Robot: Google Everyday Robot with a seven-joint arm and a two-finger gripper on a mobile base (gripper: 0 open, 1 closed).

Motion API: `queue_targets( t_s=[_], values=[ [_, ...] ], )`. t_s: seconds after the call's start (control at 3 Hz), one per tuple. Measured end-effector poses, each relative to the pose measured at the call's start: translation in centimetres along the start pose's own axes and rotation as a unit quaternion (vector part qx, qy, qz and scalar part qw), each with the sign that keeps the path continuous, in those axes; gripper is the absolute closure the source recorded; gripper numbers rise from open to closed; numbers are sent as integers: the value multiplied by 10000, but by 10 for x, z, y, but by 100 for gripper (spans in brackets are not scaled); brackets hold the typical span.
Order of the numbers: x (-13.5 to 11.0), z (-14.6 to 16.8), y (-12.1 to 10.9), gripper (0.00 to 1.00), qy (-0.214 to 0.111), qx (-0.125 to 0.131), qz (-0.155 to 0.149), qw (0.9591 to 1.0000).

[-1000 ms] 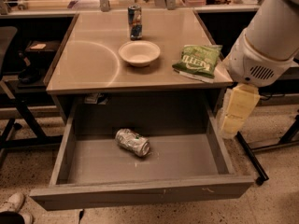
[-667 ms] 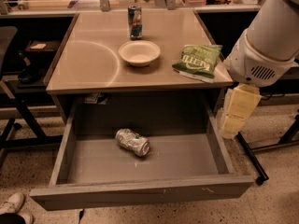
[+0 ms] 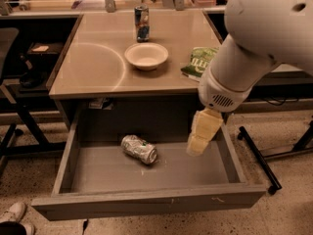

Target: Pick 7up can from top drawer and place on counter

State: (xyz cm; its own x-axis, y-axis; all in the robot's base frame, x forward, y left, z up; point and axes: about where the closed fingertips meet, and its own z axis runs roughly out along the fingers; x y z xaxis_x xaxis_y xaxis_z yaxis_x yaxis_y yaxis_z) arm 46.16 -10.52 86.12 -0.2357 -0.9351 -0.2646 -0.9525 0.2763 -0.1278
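Note:
The 7up can, silvery and dented with green markings, lies on its side on the floor of the open top drawer, left of its middle. My gripper hangs from the white arm over the right part of the drawer, pointing down and to the left. It is to the right of the can, apart from it, and holds nothing that I can see. The tan counter with its faint ring mark lies above the drawer.
On the counter stand a dark blue can at the back, a white bowl in the middle and a green chip bag at the right edge. A black stand leg is on the floor to the right, and a shoe at the bottom left.
The arm has swung left and down. The gripper has gone from outside the drawer's right wall to above the drawer's right part. The can has not moved.

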Motion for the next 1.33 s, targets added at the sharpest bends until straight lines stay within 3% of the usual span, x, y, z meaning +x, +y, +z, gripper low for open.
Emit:
queue_targets(
  t_s=[0.33, 1.0, 1.33],
  values=[
    [-31, 49, 6, 0, -14, -148, 310, 9994],
    [-33, 58, 12, 0, -139, -211, 542, 9982],
    [-56, 99, 34, 0, -368, -435, 695, 9959]
  ],
)
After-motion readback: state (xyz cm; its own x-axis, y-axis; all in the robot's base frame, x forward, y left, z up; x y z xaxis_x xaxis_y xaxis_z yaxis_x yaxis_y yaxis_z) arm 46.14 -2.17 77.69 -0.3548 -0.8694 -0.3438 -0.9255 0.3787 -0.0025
